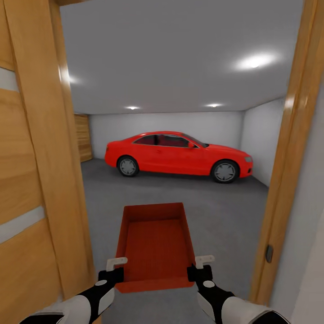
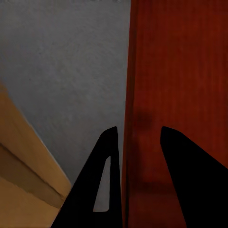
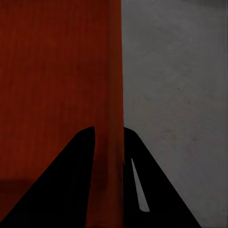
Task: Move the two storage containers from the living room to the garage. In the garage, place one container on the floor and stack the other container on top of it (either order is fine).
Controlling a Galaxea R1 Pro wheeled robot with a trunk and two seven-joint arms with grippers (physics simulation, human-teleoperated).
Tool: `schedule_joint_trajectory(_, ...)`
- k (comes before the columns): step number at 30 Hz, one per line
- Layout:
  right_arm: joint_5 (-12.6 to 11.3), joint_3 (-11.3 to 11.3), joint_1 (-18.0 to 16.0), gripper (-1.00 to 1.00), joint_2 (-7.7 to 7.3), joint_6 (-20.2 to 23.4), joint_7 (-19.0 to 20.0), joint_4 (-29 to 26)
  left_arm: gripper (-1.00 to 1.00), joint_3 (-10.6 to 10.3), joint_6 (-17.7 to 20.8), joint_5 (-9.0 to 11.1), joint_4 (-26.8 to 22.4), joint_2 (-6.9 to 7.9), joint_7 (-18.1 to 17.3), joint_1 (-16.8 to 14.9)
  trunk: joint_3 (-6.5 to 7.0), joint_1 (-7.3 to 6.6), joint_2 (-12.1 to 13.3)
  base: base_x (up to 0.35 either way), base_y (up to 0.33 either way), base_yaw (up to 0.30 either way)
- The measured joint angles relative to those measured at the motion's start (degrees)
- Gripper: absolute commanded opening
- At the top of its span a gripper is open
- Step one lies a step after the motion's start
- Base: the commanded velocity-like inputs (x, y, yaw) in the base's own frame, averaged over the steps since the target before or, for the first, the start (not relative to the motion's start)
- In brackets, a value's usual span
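One storage container [image 1: 155, 245] hangs carried in the garage doorway; judging by this, neither bin is placed yet. Left of it, the wooden door [image 1: 36, 180] stands near. The left gripper [image 1: 118, 266] clamps its left wall, the right gripper [image 1: 199, 265] its right. Beyond lies open floor [image 1: 225, 211] before the red car [image 1: 177, 155]; right of the container, the door frame [image 1: 288, 157] crowds.

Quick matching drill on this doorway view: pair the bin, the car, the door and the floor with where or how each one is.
1 bin
2 car
3 door
4 floor

a parked by the far wall
b wooden, at the left
c held between both grippers
d dark grey, bare between bin and car

Pairs: 1-c, 2-a, 3-b, 4-d. The left gripper and right gripper each clamp a side wall.
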Motion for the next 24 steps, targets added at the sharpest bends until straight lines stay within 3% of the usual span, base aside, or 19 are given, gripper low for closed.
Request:
schedule_joint_trajectory(11,0.2,-0.1,0.0,-1.0,-0.07,0.0,0.1,0.0,-1.0,0.0,-0.1,0.0,0.0,-0.05,0.1,0.0,0.3,0.01,0.0,0.27,0.201,-0.259)
schedule_joint_trajectory(17,0.2,-0.1,0.0,-1.0,-0.09,0.0,0.1,0.0,-1.0,0.0,-0.2,0.1,0.0,-0.08,0.1,0.0,0.46,0.03,0.0,0.032,0.024,-0.251)
schedule_joint_trajectory(24,0.2,-0.1,0.0,-1.0,-0.09,0.0,0.1,0.0,-1.0,0.0,-0.2,0.0,0.0,-0.08,0.1,0.0,0.51,0.03,0.0,0.001,0.001,-0.039)
